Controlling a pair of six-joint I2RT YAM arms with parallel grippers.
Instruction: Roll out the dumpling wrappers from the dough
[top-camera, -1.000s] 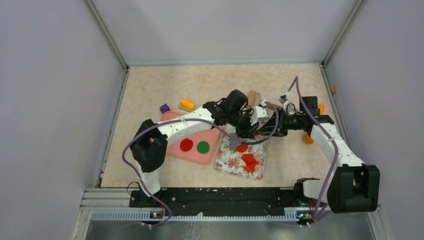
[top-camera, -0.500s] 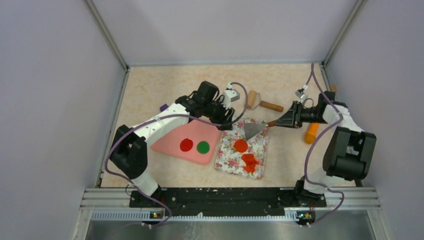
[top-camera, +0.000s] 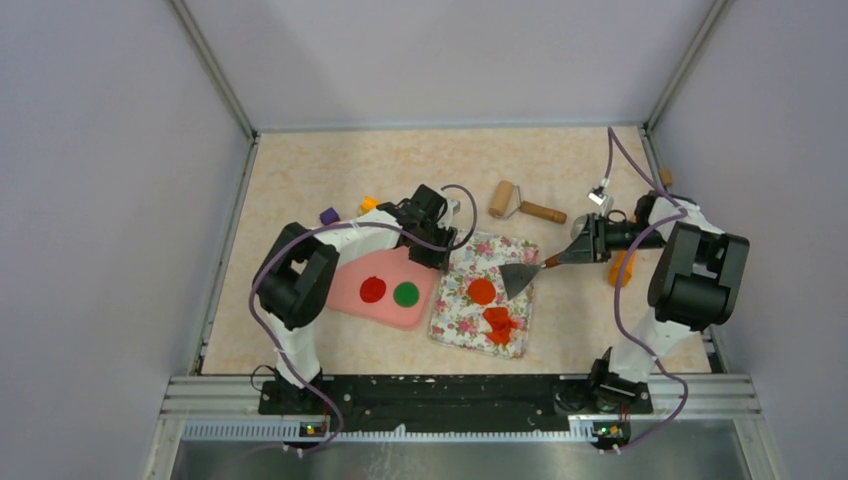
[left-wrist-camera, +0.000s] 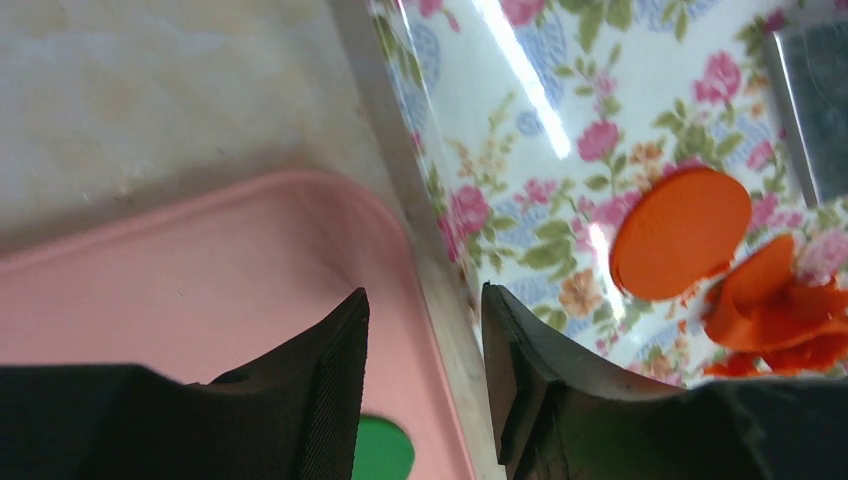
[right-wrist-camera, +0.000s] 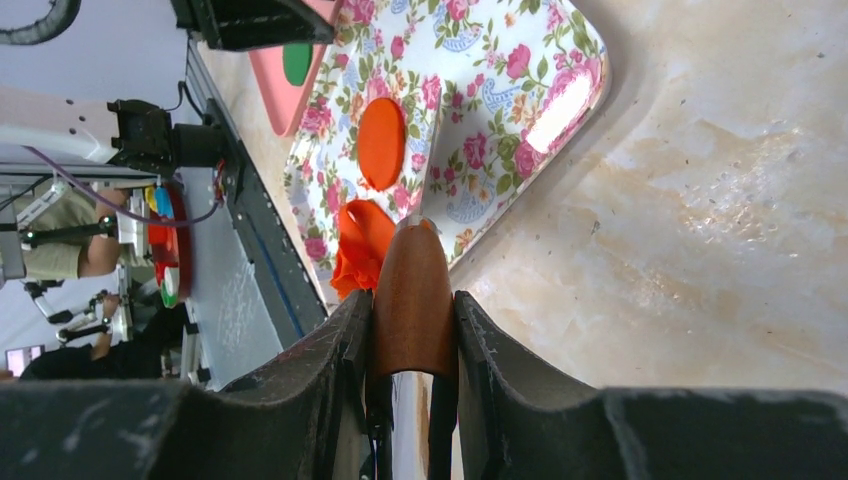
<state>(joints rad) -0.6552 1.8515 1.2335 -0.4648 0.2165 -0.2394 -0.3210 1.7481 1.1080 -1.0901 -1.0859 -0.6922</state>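
Observation:
An orange-red wrapper disc (top-camera: 482, 291) lies on the floral tray (top-camera: 455, 318), with the ragged orange-red dough scrap (top-camera: 500, 325) just in front of it. Red (top-camera: 373, 289) and green (top-camera: 405, 293) discs lie on the pink board (top-camera: 345, 300). My left gripper (top-camera: 438, 258) is open and empty, low over the gap between board and tray; its view shows the disc (left-wrist-camera: 680, 232) and scrap (left-wrist-camera: 780, 320). My right gripper (top-camera: 577, 251) is shut on the wooden handle (right-wrist-camera: 413, 300) of a metal scraper, whose blade (top-camera: 518, 277) rests at the tray's right edge. The disc (right-wrist-camera: 381, 142) and scrap (right-wrist-camera: 360, 250) lie beyond the handle in the right wrist view.
A wooden rolling pin (top-camera: 515, 203) lies behind the tray. An orange carrot-shaped stick (top-camera: 622, 268) lies by the right arm. Small purple (top-camera: 329, 215) and orange (top-camera: 368, 203) pieces sit behind the pink board. Grey walls close in three sides.
My left gripper drew back off the tray and now sits at the board-tray gap. My right arm pulled back to the right, then brought the scraper blade down to the tray's right edge.

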